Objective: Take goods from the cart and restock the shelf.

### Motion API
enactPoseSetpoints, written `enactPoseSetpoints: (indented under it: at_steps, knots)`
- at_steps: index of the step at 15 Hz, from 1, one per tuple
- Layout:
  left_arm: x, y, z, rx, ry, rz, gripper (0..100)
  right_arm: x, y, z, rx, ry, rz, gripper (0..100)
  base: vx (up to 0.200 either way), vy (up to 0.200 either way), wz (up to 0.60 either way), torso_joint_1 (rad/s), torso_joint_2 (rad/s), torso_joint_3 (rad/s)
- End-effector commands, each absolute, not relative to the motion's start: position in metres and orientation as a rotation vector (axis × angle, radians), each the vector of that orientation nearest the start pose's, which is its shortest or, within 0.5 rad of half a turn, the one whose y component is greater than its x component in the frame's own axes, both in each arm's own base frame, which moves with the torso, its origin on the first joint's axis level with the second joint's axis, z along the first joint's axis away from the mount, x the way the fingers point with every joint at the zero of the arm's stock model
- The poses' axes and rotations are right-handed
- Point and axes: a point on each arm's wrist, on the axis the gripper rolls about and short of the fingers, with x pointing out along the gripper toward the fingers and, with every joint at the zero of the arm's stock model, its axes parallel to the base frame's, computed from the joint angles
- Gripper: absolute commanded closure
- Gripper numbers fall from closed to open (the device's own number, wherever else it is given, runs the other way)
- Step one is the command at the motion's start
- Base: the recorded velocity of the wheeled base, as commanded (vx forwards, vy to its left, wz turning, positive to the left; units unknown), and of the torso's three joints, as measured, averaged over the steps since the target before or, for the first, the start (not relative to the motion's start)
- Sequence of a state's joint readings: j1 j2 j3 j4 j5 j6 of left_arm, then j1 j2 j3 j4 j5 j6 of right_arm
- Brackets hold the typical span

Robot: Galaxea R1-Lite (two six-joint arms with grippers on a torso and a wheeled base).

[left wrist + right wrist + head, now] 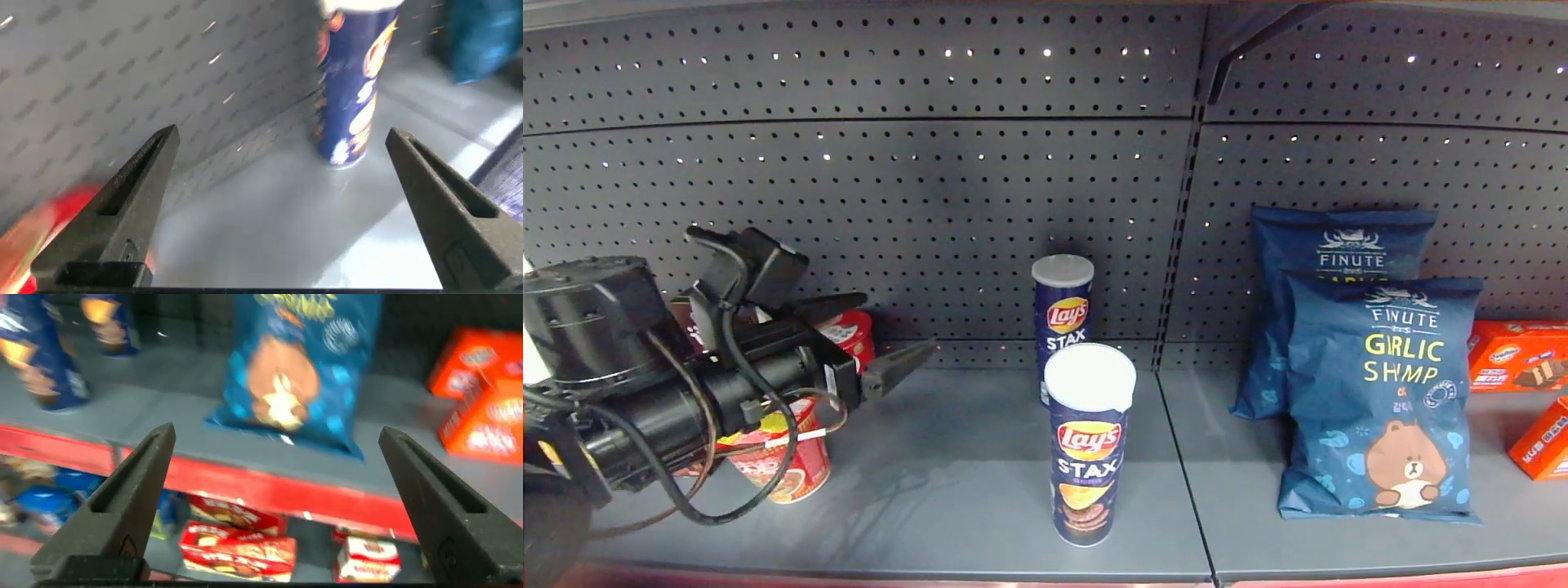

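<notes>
Left hand [894, 327] hovers low over the left end of the shelf [980, 490], fingers spread wide, holding nothing, aimed along the shelf toward the cans. Two red noodle cups stand beside it: one cup [788, 465] near the shelf front under my wrist, the other cup [854, 335] by the pegboard [931, 188] behind.

Mid-shelf, two blue chip cans stand upright, the front can [1088, 445] straight before the back can [1062, 314], both apart from my left hand. To their right two blue snack bags stand, the front bag [1380, 400] overlapping the back bag [1331, 278]. Orange boxes [1515, 355] sit at the far right.

My right hand [276, 434] hangs before the shelf's red edge [245, 486], facing the front bag, equally wide open and empty.
</notes>
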State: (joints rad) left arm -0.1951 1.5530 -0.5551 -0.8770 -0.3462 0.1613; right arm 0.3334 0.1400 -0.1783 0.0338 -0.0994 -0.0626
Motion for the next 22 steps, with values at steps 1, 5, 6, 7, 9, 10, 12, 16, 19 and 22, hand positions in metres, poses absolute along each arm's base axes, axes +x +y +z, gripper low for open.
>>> enactPoseSetpoints:
  at_steps: [1, 5, 6, 7, 9, 10, 12, 16, 19, 22]
  knots:
    - [0.216, -0.055, 0.184, 0.155, 0.071, -0.521, 0, 0.022, 0.009, 0.193, -0.088, 0.121, 0.402, 0, 0.0, 0.0, 0.0, 0.0, 0.0, 0.0]
    - [0.202, -0.061, 0.173, 0.167, 0.106, -0.487, 0, 0.08, 0.049, 0.21, -0.137, 0.254, 0.532, 0, 0.0, 0.0, 0.0, 0.0, 0.0, 0.0]
    - [0.201, -0.065, 0.174, 0.169, 0.102, -0.498, 0, 0.094, 0.065, 0.205, -0.156, 0.294, 0.539, 0, 0.0, 0.0, 0.0, 0.0, 0.0, 0.0]
    - [0.2, -0.068, 0.174, 0.171, 0.1, -0.513, 0, 0.105, 0.079, 0.2, -0.134, 0.334, 0.535, 0, 0.0, 0.0, 0.0, 0.0, 0.0, 0.0]
    - [0.199, -0.07, 0.173, 0.171, 0.101, -0.525, 0, 0.116, 0.101, 0.193, -0.11, 0.374, 0.519, 0, 0.0, 0.0, 0.0, 0.0, 0.0, 0.0]
    - [0.199, -0.072, 0.172, 0.173, 0.108, -0.532, 0, 0.122, 0.109, 0.191, -0.125, 0.393, 0.522, 0, 0.0, 0.0, 0.0, 0.0, 0.0, 0.0]
    - [0.201, -0.075, 0.168, 0.172, 0.125, -0.545, 0, 0.138, 0.131, 0.187, -0.155, 0.438, 0.542, 0, 0.0, 0.0, 0.0, 0.0, 0.0, 0.0]
    - [0.206, -0.083, 0.157, 0.179, 0.159, -0.577, 0, 0.15, 0.156, 0.167, -0.207, 0.511, 0.58, 0, 0.0, 0.0, 0.0, 0.0, 0.0, 0.0]
    - [0.198, -0.082, 0.145, 0.186, 0.205, -0.593, 0, 0.158, 0.157, 0.158, -0.222, 0.549, 0.546, 0, 0.0, 0.0, 0.0, 0.0, 0.0, 0.0]
    - [0.197, -0.083, 0.143, 0.188, 0.215, -0.601, 0, 0.166, 0.159, 0.151, -0.233, 0.58, 0.522, 0, 0.0, 0.0, 0.0, 0.0, 0.0, 0.0]
